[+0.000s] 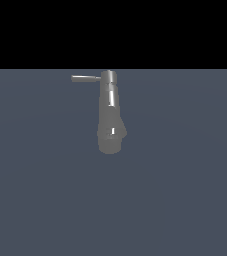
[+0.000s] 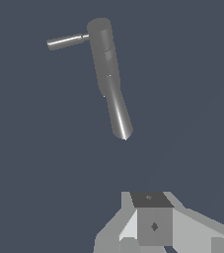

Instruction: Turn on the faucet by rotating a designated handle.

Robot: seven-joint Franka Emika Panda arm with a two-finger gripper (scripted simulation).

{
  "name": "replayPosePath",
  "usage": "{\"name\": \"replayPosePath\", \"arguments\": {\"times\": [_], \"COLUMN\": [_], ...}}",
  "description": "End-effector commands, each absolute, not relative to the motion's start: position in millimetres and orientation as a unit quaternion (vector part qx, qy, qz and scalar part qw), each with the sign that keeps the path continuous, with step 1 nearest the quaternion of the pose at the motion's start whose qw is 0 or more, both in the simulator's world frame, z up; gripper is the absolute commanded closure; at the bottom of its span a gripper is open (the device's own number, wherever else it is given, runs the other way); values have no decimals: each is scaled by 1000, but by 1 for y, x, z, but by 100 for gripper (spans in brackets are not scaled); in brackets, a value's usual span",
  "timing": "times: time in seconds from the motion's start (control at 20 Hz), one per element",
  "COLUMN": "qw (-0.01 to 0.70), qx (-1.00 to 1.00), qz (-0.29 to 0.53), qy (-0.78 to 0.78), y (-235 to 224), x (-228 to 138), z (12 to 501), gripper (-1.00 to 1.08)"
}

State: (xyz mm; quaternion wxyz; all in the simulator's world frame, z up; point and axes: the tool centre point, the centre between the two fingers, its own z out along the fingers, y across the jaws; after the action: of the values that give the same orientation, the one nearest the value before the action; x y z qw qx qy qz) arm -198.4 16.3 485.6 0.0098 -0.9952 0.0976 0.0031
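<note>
The grey blocky gripper (image 2: pixel 153 225) shows only in the wrist view, and whether its fingers are spread or pressed together cannot be told. It hangs apart from the shiny grey metal faucet column (image 2: pixel 108 79), touching nothing. Ahead of the gripper, the thin round grey metal handle bar (image 2: pixel 66 41) juts sideways from the faucet's cap. In the exterior view the faucet (image 1: pixel 110 115) stands alone on the dark blue-grey floor (image 1: pixel 185 190), the handle (image 1: pixel 86 78) pointing to that view's left.

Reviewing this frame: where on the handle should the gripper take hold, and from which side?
Grip the handle near its free end, farthest from the faucet, probably closing across the thin bar from above. It sticks out sideways from the top cap toward the exterior view's left, so the tip likely gives most leverage. The gripper is apart from it.
</note>
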Motion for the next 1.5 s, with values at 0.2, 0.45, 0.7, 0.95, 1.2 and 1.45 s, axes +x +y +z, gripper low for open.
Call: {"name": "replayPosePath", "arguments": {"times": [0.2,0.45,0.7,0.95,1.2,1.45], "qw": [13,13,12,10,7,3], "qx": [-985,-974,-959,-941,-920,-895], "qz": [8,12,16,19,22,24], "qy": [170,227,283,338,392,445], "y": [23,30,37,45,54,64], "x": [-158,-127,-96,-65,-36,-8], "z": [478,468,455,439,419,397], "gripper": [108,108,108,108,108,108]}}
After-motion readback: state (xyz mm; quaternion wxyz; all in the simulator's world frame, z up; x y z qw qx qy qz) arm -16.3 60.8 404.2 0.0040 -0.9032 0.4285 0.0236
